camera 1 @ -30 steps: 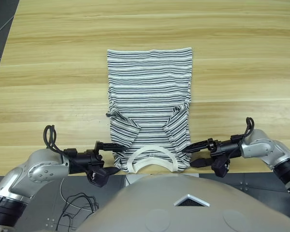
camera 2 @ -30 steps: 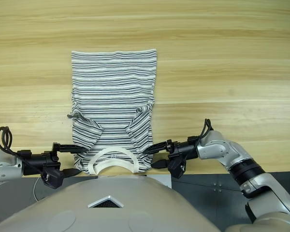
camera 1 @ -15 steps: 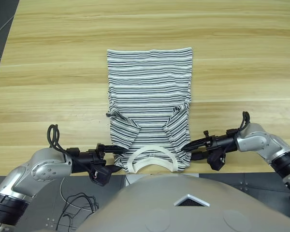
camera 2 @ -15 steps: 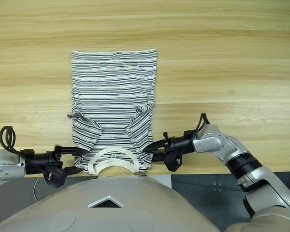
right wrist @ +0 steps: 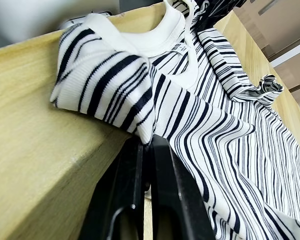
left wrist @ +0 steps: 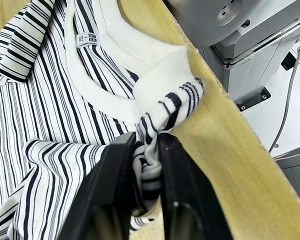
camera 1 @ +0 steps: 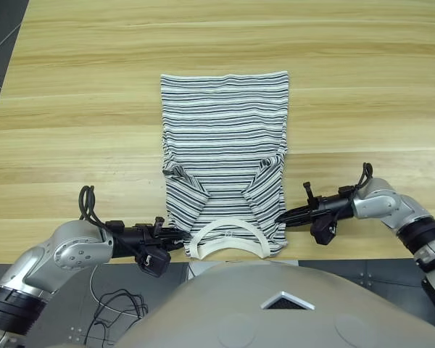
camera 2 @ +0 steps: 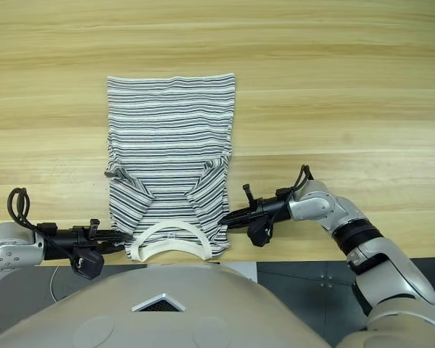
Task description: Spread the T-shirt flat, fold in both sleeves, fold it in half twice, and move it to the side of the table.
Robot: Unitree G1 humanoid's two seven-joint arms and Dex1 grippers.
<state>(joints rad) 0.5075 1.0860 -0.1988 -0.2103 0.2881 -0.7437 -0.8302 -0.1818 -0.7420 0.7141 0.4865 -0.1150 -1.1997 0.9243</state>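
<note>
T-shirt (camera 1: 225, 130), striped black and white, lies lengthwise on the wooden bench (camera 1: 362, 87), with its white collar (camera 1: 228, 233) at the bench's near edge. Just left of the collar, the left gripper (camera 1: 180, 233) is clamped on the shirt's shoulder corner. The left wrist view shows a bunched fold of striped cloth pinched between its two black fingers (left wrist: 115, 190). Just right of the collar, the right gripper (camera 1: 281, 217) is closed on the other shoulder corner, with the cloth's edge nipped between its fingers (right wrist: 122, 190) and draped over them. Beyond the collar, both sleeves (camera 1: 192, 192) lie folded inward over the body, their edges slanting toward each other in a V. Farther from the collar the body runs as a narrow, mostly smooth rectangle — its straight hem (camera 1: 225, 75) is the farthest part, well out on the bench.
</note>
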